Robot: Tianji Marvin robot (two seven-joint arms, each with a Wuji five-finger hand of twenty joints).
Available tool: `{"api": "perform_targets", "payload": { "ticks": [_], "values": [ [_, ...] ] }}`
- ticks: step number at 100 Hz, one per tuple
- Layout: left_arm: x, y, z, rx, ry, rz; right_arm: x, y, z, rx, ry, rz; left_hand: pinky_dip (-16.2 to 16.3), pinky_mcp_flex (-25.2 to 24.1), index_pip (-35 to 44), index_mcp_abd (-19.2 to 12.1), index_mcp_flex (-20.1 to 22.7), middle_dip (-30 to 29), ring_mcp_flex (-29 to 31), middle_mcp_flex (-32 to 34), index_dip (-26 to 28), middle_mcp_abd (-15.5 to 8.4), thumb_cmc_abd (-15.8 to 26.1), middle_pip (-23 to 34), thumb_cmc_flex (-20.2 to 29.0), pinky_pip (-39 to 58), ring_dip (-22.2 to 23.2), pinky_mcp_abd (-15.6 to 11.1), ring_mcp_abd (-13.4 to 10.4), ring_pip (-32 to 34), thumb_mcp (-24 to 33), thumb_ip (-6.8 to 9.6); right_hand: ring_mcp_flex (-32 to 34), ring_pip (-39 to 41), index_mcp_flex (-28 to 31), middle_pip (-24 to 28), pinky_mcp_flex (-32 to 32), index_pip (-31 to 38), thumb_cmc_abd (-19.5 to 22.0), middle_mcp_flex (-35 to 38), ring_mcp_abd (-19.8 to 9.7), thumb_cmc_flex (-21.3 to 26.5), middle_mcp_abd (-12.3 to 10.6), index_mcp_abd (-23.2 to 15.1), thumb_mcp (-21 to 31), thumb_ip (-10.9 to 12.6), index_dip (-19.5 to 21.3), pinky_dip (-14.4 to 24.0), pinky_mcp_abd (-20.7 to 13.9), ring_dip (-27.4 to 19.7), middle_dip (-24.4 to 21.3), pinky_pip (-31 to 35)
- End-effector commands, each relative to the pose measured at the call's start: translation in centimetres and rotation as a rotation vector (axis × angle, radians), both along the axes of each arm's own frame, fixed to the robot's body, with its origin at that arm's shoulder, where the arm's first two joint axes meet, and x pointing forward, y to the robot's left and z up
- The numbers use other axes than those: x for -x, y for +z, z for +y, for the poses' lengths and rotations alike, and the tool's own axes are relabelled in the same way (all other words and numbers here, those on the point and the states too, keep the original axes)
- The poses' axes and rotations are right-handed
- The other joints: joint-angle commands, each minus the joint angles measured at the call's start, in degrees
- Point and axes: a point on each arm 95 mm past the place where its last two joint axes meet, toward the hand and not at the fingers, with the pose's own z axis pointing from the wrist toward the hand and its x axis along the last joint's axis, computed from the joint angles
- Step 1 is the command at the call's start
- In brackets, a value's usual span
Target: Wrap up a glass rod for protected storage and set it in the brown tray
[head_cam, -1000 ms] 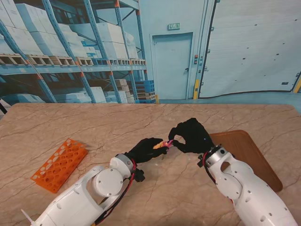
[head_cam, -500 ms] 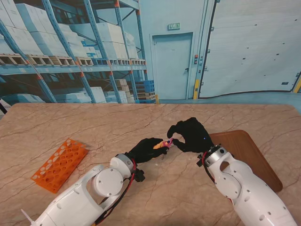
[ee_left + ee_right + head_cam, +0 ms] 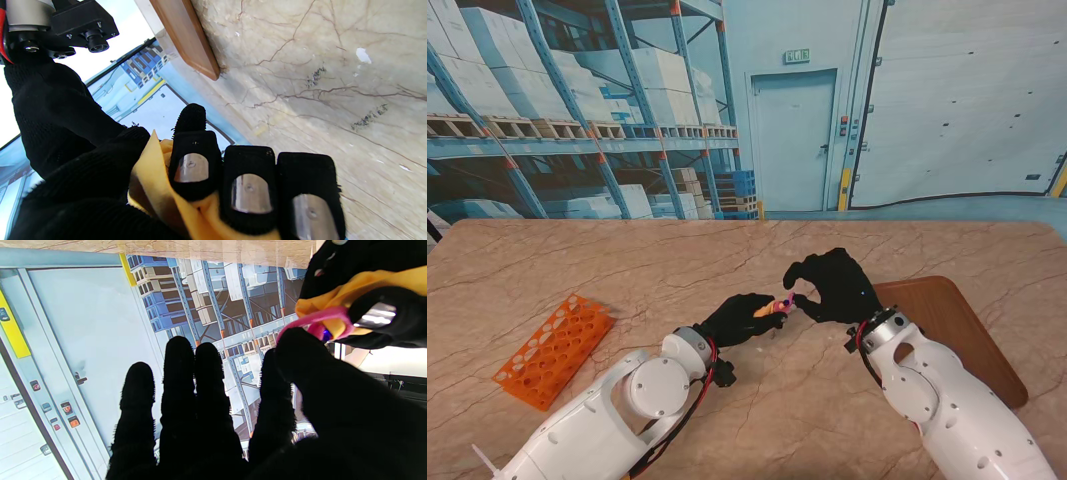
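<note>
From the stand I see my left hand [image 3: 745, 318] clamped on the yellow-wrapped rod [image 3: 769, 309] mid-counter, the brown tray [image 3: 947, 325] toward the right edge; its wrist shows cloth [image 3: 173, 200] pinched firmly; the right wrist shows my right thumb tip at the pink band [image 3: 317, 320], which I'd stretch evenly over the bundle.

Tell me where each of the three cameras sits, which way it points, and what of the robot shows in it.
Stand view: above the shoulders, looking down at the table; shows both arms, left hand, right hand, brown tray, orange rack.
Left wrist view: looks along the left hand's fingers, closed on yellow cloth; the right hand and tray edge lie beyond.
Right wrist view: looks along the right hand's fingers toward the backdrop; its thumb tip is at a pink band.
Shared: all three show the cloth bundle between the hands.
</note>
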Motion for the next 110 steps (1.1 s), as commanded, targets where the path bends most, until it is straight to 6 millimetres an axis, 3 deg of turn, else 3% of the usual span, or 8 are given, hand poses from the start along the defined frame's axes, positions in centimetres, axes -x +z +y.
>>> {"api": "perform_targets", "payload": {
  "ticks": [1, 53, 110],
  "values": [
    [0.26, 0.03, -0.27, 0.007, -0.002, 0.006, 0.34, 0.11, 0.41, -0.011, 0.012, -0.004, 1.64, 1.55, 1.67, -1.44, 0.20, 0.52, 0.68, 2.33, 0.04, -1.19, 0.87, 1.39, -0.46, 14.91, 0.77, -3.69, 2.28, 5.79, 1.12, -1.56, -1.14, 1.27, -1.61, 1.07, -0.46, -0.75, -1.61, -1.71, -1.03, -1.86, 0.49, 0.83, 1.16, -1.03, -0.61, -0.72, -0.43, -0.28, 0.50, 1.34],
    [0.28, -0.01, -0.32, 0.003, -0.002, 0.010, 0.94, 0.17, 0.21, -0.015, 0.015, -0.022, 1.61, 1.56, 1.68, -1.41, 0.21, 0.51, 0.67, 2.33, 0.05, -1.19, 0.87, 1.40, -0.39, 14.91, 0.75, -3.73, 2.28, 5.80, 1.15, -1.56, -0.94, 1.26, -1.24, 1.00, -0.34, -2.44, -1.17, -1.62, -1.18, -2.08, 0.40, 1.44, 1.94, -1.26, -1.29, -0.82, -0.65, -0.24, 0.39, 1.41],
    [0.30, -0.03, -0.36, 0.002, -0.007, 0.014, 0.57, 0.26, 0.18, -0.023, -0.004, -0.029, 1.65, 1.56, 1.69, -1.42, 0.25, 0.51, 0.67, 2.33, 0.02, -1.20, 0.82, 1.39, -0.37, 14.91, 0.74, -3.74, 2.32, 5.81, 1.18, -1.55, -0.63, 1.81, -0.45, 1.59, -0.10, 0.39, 1.86, -1.27, -1.14, 0.01, 0.48, 1.07, -1.23, -1.57, -1.49, -0.79, -0.68, -0.15, 0.59, 1.87]
  ]
}}
